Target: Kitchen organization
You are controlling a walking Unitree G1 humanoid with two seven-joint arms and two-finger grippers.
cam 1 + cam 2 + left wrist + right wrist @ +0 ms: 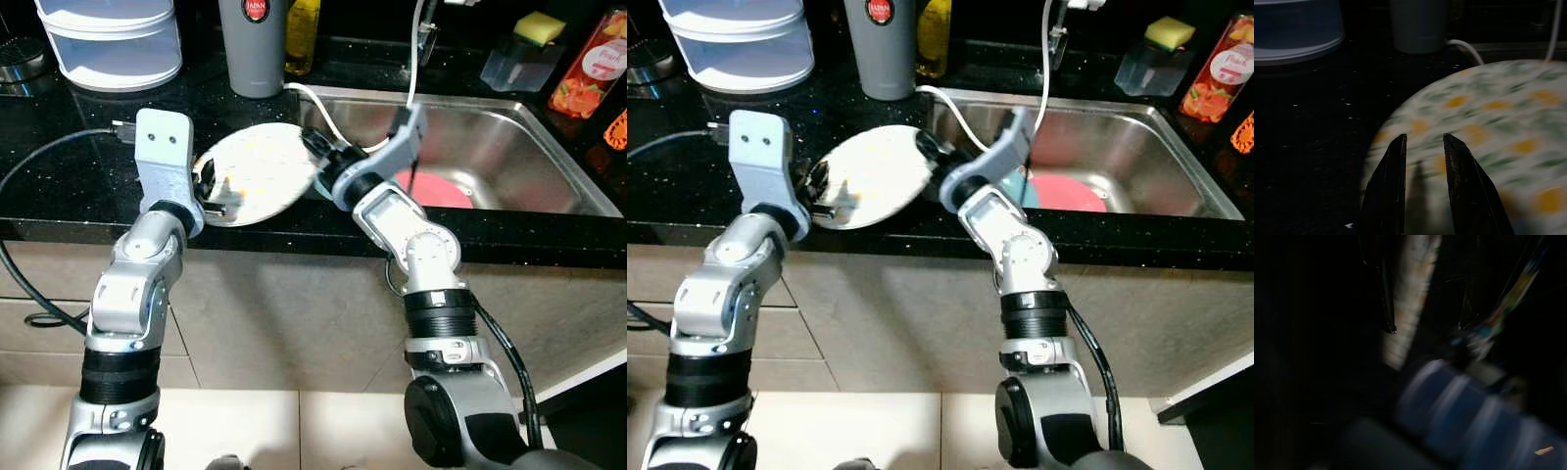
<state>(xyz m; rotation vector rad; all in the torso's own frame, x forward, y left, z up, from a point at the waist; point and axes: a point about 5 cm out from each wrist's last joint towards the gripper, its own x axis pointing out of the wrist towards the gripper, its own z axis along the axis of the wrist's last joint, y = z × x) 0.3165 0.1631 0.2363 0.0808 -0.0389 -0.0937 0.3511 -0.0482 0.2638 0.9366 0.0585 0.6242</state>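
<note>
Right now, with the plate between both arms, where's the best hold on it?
Take the patterned plate by its thin rim, one end effector on each opposite edge: left end effector from the counter side, right from the sink side. It looks tilted, so a rim pinch should suit.
</note>
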